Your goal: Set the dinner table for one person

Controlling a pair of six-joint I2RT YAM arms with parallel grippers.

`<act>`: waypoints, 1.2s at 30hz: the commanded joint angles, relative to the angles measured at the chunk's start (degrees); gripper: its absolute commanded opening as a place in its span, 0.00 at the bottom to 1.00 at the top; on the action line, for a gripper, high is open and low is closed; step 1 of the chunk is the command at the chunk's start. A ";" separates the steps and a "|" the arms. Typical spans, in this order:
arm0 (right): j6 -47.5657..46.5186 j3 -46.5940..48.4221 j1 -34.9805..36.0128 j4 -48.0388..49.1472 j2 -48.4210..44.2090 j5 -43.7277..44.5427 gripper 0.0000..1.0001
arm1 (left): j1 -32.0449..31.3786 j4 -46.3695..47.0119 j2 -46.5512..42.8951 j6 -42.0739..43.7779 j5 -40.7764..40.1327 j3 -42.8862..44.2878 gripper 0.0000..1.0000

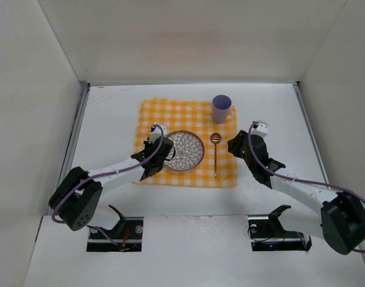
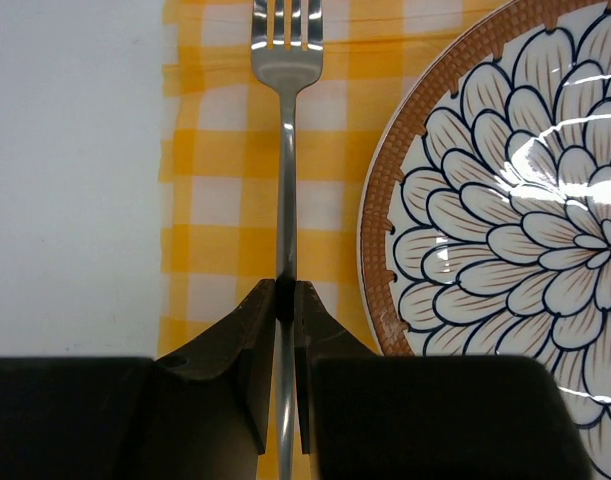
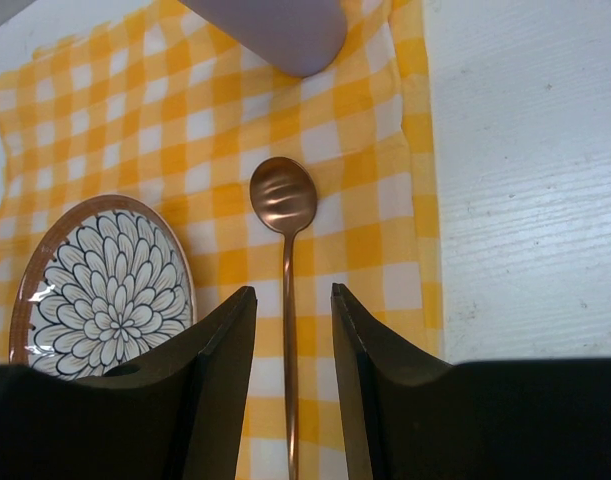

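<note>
On the white dinner table lies a yellow-and-white checked cloth. On it are a flower-patterned plate, a lilac cup and a copper spoon right of the plate. My left gripper is at the plate's left edge. In the left wrist view it is shut on the handle of a silver fork, which points away beside the plate. My right gripper is open and empty, with the spoon on the cloth showing between its fingers. The cup stands beyond it.
Metal rails run along the table's sides and white walls enclose it. The cloth's right edge meets bare table. The arm bases sit at the near edge.
</note>
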 commanded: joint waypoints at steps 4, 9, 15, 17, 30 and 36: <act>-0.45 0.48 -0.09 2.68 -0.02 1.04 0.42 | 0.39 2.03 2.11 0.99 -1.38 2.39 0.04; -0.62 0.65 -0.09 2.59 0.16 1.04 0.42 | 0.65 1.95 3.61 0.90 -1.28 2.92 0.04; -0.63 0.48 -0.09 2.59 -0.37 1.04 0.42 | 0.83 1.77 5.37 0.64 -1.28 2.65 0.04; -0.63 0.48 -0.09 2.59 -0.37 1.04 0.42 | 0.74 1.60 5.98 0.72 -1.37 2.92 0.04; -0.71 0.92 0.26 2.59 0.51 1.04 0.42 | 1.53 0.89 9.15 1.25 -1.72 4.67 0.06; -0.71 0.92 0.26 2.50 0.51 1.04 0.42 | 1.89 -0.08 9.68 1.16 -1.81 4.85 0.11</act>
